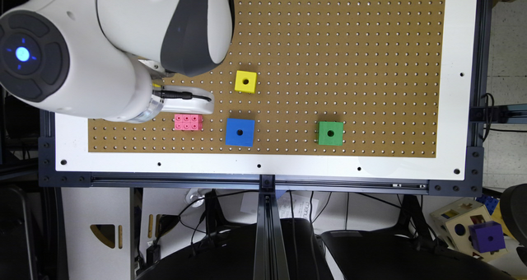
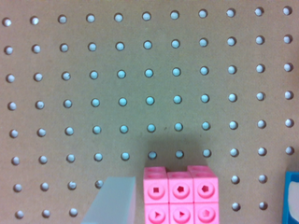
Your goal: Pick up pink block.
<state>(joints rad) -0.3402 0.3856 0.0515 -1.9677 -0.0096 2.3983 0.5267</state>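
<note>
Presently I am at the approach step: my gripper (image 1: 193, 107) hangs just beside the pink block (image 1: 188, 122) on the pegboard (image 1: 329, 45); jaw state indeterminate. Next move calls for centring over the block, then descending

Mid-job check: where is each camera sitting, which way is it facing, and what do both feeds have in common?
Exterior view: overhead, looking straight down on the pegboard with the yellow cube, blue cube and green cube; the white arm covers the exterior view's upper left.
Wrist view: on the arm, looking down close at the board; one translucent finger of the claw shows beside the pink block.
Shared: the pink block, the pegboard, and an edge of the blue cube.
</note>
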